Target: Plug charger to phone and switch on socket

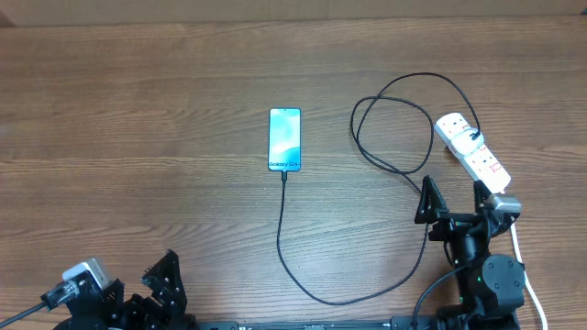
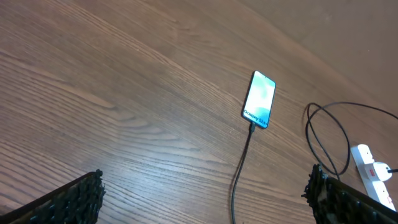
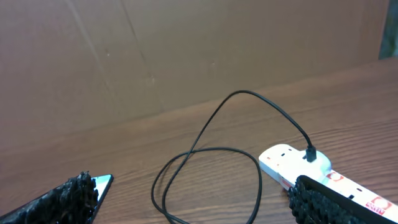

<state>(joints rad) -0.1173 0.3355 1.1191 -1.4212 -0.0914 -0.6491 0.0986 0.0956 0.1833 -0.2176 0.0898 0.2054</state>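
The phone (image 1: 285, 139) lies flat mid-table with its screen lit. The black charger cable (image 1: 303, 266) has its tip in the phone's near end, curves along the front, loops at the right and is plugged into the white socket strip (image 1: 470, 148). In the left wrist view the phone (image 2: 259, 99) and cable (image 2: 239, 177) show ahead. The right wrist view shows the cable loop (image 3: 211, 168), the strip (image 3: 323, 174) and a corner of the phone (image 3: 102, 183). My left gripper (image 1: 156, 280) is open at the front left. My right gripper (image 1: 454, 197) is open just in front of the strip.
The strip's thick white cord (image 1: 527, 275) runs down the right side past my right arm. A brown cardboard wall (image 3: 186, 50) stands behind the table. The wooden table (image 1: 138, 137) stretches left of the phone.
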